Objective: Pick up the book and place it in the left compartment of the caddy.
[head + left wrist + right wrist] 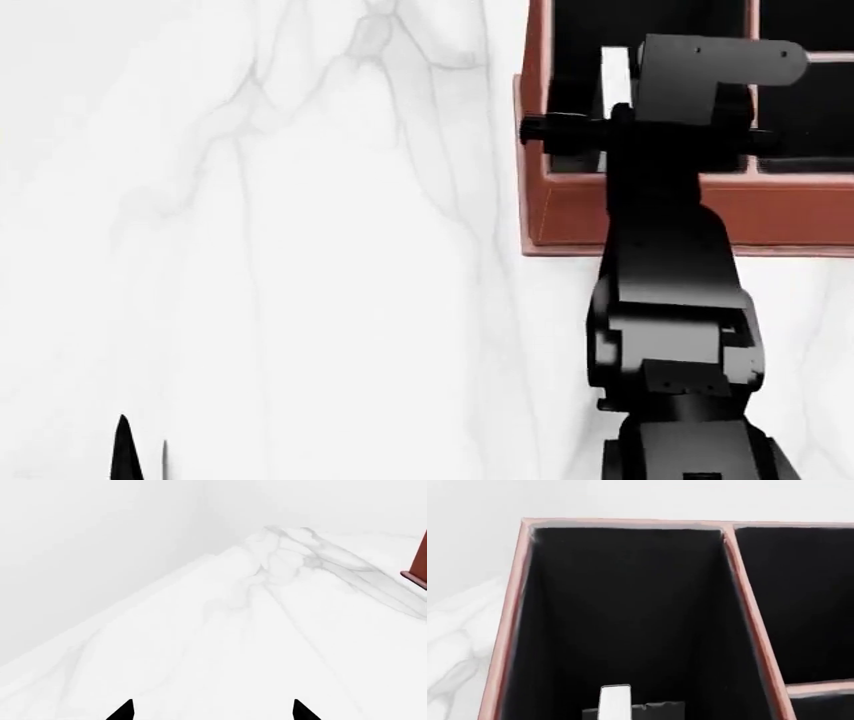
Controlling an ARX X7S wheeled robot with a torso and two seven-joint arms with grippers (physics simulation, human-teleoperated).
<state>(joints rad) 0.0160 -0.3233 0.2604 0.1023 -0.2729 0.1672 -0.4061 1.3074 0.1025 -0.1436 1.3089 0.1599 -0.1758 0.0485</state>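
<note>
The reddish-brown caddy [641,215] stands at the far right of the white marble table; a corner of it shows in the left wrist view [419,560]. My right gripper [625,112] hangs over its left compartment [574,40], a long black-lined slot [627,605]. The book [615,702] stands upright inside this slot, white page edges showing, also in the head view [614,72]. The right jaws look closed on it, mostly dark against the lining. My left gripper [212,711] is open and empty, low over the table at the near left [140,455].
A brown divider [747,610] separates the left compartment from the shorter slots split by a crossbar [820,687]. Bare marble table [294,250] lies left of the caddy. A white wall [100,545] rises behind the table's far edge.
</note>
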